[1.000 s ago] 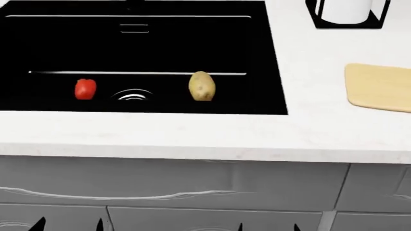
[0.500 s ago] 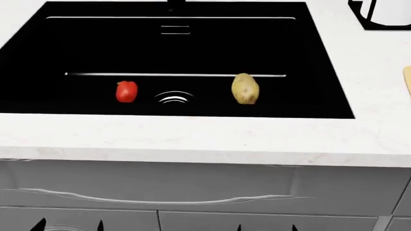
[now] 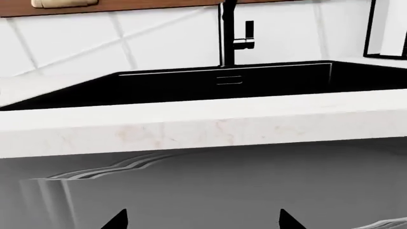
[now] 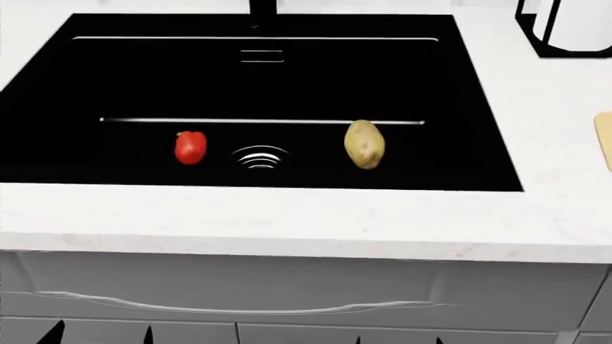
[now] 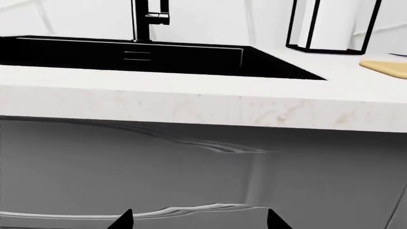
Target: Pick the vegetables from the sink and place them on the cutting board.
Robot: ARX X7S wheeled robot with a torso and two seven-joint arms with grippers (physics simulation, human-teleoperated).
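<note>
A small red bell pepper point(image 4: 190, 147) lies on the floor of the black sink point(image 4: 86, 86), left of the round drain point(image 4: 260, 158). A tan speckled potato point(image 4: 365, 143) lies right of the drain. Only the edge of the light wooden cutting board point(image 4: 604, 140) shows on the counter at the far right; it also shows in the right wrist view point(image 5: 388, 67). My left gripper point(image 4: 100, 335) and right gripper point(image 4: 397, 340) are low, in front of the cabinet drawers, well below the counter. Both are open and empty; only the fingertips point(image 3: 117, 220) show.
A black faucet point(image 3: 228, 33) stands behind the sink. A black wire holder with a white roll point(image 4: 564, 25) stands at the back right of the white counter point(image 4: 287, 218). Grey drawer fronts point(image 4: 239, 287) lie below the counter edge.
The head view has shifted: the sink and vegetables moved right in the picture, then slightly down. The cutting board is now almost out of view at the right. Nothing was grasped.
</note>
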